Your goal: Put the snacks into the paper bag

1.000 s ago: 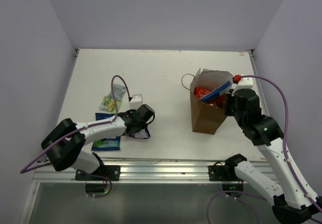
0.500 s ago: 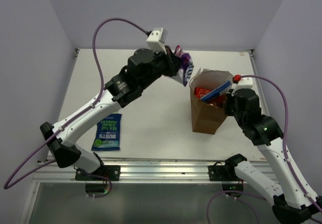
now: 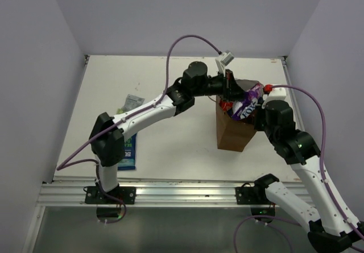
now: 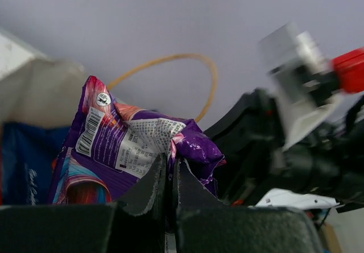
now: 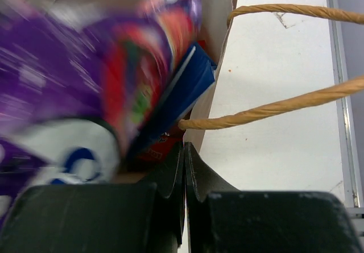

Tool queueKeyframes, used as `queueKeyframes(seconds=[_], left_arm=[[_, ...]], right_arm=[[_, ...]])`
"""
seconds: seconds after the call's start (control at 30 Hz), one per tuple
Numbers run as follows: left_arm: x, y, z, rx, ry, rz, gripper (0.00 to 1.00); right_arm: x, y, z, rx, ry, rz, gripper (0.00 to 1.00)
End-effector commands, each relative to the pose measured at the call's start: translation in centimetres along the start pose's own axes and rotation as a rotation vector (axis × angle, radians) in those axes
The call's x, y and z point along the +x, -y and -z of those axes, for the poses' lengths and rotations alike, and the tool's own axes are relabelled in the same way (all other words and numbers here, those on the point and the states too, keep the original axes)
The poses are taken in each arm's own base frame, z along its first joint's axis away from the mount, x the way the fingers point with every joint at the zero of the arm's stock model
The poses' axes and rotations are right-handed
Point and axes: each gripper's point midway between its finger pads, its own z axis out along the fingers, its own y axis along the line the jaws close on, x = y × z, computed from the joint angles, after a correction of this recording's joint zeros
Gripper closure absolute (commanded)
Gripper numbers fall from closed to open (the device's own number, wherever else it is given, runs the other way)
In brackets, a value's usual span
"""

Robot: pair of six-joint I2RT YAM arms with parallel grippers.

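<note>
Purple crisp packet [image 4: 131, 145] hangs pinched in left fingers [image 4: 149, 187] over paper bag [image 3: 230, 136]; right fingers [image 5: 170, 173] pinch its rim.

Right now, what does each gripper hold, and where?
Left gripper pinches the purple packet by a crumpled edge; right gripper pinches the bag by its rim.

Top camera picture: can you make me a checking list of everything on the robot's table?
Surface: white table, no spills seen.
Job's things: paper bag upright, with a red packet inside; purple packet at the bag's mouth; blue packet and green packet lying on the table.
Clutter: nothing seen.
Grippers: left gripper shut on the purple packet; right gripper shut on the paper bag's rim.
Cables: purple cables loop off both arms.
Surroundings: pale walls on three sides; metal rail along the front.
</note>
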Motion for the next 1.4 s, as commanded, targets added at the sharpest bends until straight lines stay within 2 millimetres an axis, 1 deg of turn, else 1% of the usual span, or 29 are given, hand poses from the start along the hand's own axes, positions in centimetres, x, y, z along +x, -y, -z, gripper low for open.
queueKeyframes(seconds=[0.0,0.03,0.13,0.23,0.27,0.3,0.37,0.4,0.43,0.47,0.5,0.53,0.6,0.67,0.77,0.8,0.87,0.9,1.0,1.03,1.1,1.13,1.17,1.2,1.23,1.27,1.3,1.33,1.37], left_arm=[[0.8,2.9,0.4,0.166,-0.021,0.06,1.0],[1.8,2.0,0.6,0.136,-0.032,0.087,1.0],[3.2,0.2,1.1,0.048,-0.047,0.127,1.0],[3.8,-1.4,1.5,-0.042,-0.046,0.126,1.0],[3.6,-2.1,1.4,-0.076,-0.034,0.106,1.0],[4.2,-3.0,1.5,-0.118,-0.054,0.114,1.0],[3.4,-4.0,1.0,-0.162,-0.043,0.074,1.0],[3.8,-4.8,0.9,-0.2,-0.065,0.081,1.0],[3.2,-5.2,0.2,-0.211,-0.059,0.066,1.0],[2.9,-6.2,0.0,-0.252,-0.052,0.043,1.0],[3.7,-7.2,0.0,-0.3,-0.089,0.056,1.0],[2.9,-7.7,-0.6,-0.315,-0.08,0.042,1.0],[2.8,-9.2,-0.8,-0.38,-0.085,0.02,1.0],[2.4,-9.8,-1.5,-0.395,-0.086,0.006,1.0],[3.0,-10.6,-1.5,-0.416,-0.111,0.016,1.0],[3.7,-11.1,-1.4,-0.429,-0.13,0.026,1.0],[4.5,-11.3,-1.0,-0.437,-0.152,0.031,1.0],[5.3,-11.7,-0.7,-0.447,-0.173,0.038,1.0],[4.4,-10.3,0.0,-0.428,-0.151,0.009,0.77],[2.5,-8.4,0.5,-0.402,-0.107,-0.023,0.65],[-0.1,-6.1,1.0,-0.371,-0.021,-0.111,0.53],[-3.1,-2.8,2.3,-0.337,0.056,-0.166,0.4],[-4.8,-1.7,3.2,-0.352,0.114,-0.219,0.34],[-6.9,1.6,4.8,-0.319,0.189,-0.262,0.31],[-7.6,2.7,5.9,-0.325,0.222,-0.28,0.31],[-9.3,3.1,7.4,-0.378,0.311,-0.301,0.31],[-7.8,2.0,8.5,-0.435,0.322,-0.291,0.31],[-9.3,4.0,11.7,-0.451,0.407,-0.299,0.31],[-9.6,2.4,14.2,-0.574,0.485,-0.273,0.3]], right_arm=[[-1.1,-0.4,0.4,-0.032,0.044,-0.005,1.0],[-1.0,-0.5,0.3,-0.031,0.043,-0.006,1.0],[-1.1,-0.5,0.3,-0.029,0.042,-0.004,1.0],[-1.0,-0.5,0.2,-0.032,0.039,-0.003,1.0],[-1.0,-0.6,0.3,-0.035,0.041,-0.006,1.0],[-1.0,-0.6,0.2,-0.035,0.039,-0.004,1.0],[-1.0,-0.6,0.2,-0.036,0.036,-0.004,1.0],[-0.9,-0.7,0.2,-0.037,0.036,-0.003,1.0],[-0.9,-0.6,0.2,-0.036,0.036,-0.002,1.0],[-1.0,-0.6,0.2,-0.037,0.039,-0.005,1.0],[-1.0,-0.6,0.3,-0.038,0.039,-0.004,1.0],[-1.0,-0.6,0.3,-0.039,0.041,-0.006,1.0],[-1.0,-0.6,0.3,-0.038,0.039,-0.003,1.0],[-1.0,-0.7,0.3,-0.04,0.04,-0.003,1.0],[-1.0,-0.7,0.2,-0.039,0.039,-0.004,1.0],[-1.0,-0.6,0.3,-0.039,0.041,-0.006,1.0],[-1.0,-0.6,0.3,-0.037,0.04,-0.004,1.0],[-1.0,-0.6,0.3,-0.037,0.04,-0.004,1.0],[-1.0,-0.7,0.2,-0.041,0.039,-0.006,1.0],[-1.0,-0.7,0.2,-0.04,0.04,-0.004,1.0],[-1.0,-0.8,0.2,-0.044,0.036,-0.003,1.0],[-0.9,-0.7,0.1,-0.042,0.035,-0.002,1.0],[-0.9,-0.8,0.1,-0.043,0.033,0.0,1.0],[-0.9,-0.8,0.1,-0.046,0.032,0.0,1.0],[-0.9,-0.8,0.1,-0.046,0.031,0.001,1.0],[-0.9,-0.9,0.1,-0.048,0.034,-0.002,1.0],[-0.9,-1.0,0.1,-0.05,0.032,-0.001,1.0],[-1.0,-0.9,0.1,-0.051,0.034,-0.003,1.0],[-0.9,-0.9,0.1,-0.049,0.03,0.001,1.0]])
